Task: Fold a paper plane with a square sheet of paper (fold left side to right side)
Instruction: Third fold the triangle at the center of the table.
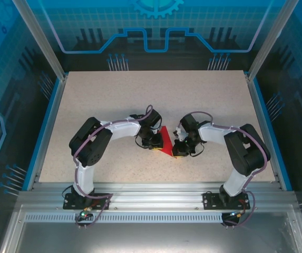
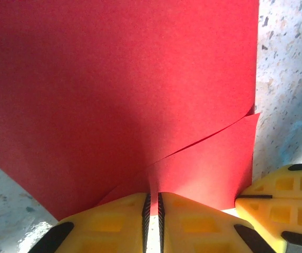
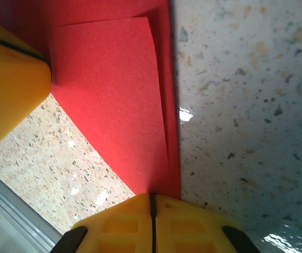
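Note:
The square sheet of paper [image 1: 165, 141] is bright red and partly folded, lying between my two grippers at the table's near middle. In the left wrist view the sheet [image 2: 119, 95] shows one layer lapping over another, with a slanted edge running across it. My left gripper [image 2: 152, 205] is partly open around a ridge of the paper. The right gripper's yellow finger [image 2: 280, 197] touches the sheet's corner beside it. In the right wrist view the folded paper [image 3: 114, 95] narrows to a point, and my right gripper [image 3: 152, 203] is shut on that point. The left gripper's finger [image 3: 8, 84] shows at upper left.
The speckled table [image 1: 114, 100] stretches behind and to both sides of the paper. Its aluminium front rail [image 3: 8, 211] runs close to the right gripper. Blue walls [image 1: 45, 121] border the table.

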Tool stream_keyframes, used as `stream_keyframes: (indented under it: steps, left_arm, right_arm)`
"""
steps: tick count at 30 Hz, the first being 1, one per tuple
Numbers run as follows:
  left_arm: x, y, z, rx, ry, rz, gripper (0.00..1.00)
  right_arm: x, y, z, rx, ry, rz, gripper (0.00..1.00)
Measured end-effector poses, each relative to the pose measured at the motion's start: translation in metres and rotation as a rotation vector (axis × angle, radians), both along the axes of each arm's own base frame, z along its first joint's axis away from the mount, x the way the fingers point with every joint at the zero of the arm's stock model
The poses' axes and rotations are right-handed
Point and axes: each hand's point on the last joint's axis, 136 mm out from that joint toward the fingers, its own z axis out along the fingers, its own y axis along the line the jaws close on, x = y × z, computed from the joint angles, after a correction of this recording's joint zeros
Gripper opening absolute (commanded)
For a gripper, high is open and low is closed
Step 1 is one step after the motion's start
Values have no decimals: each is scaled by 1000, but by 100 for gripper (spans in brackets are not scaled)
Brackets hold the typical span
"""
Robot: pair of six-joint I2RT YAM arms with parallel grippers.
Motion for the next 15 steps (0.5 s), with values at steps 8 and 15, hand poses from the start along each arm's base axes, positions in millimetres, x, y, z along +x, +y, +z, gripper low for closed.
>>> stream_keyframes:
  steps: [8, 15]
  left_arm:
    - [2, -2, -3, 2, 3, 0, 18]
    - [2, -1, -3, 6, 3, 1, 17]
  right_arm:
    - [2, -6, 11, -33, -39, -16, 7]
    - [9, 16, 25, -11, -66, 7, 7]
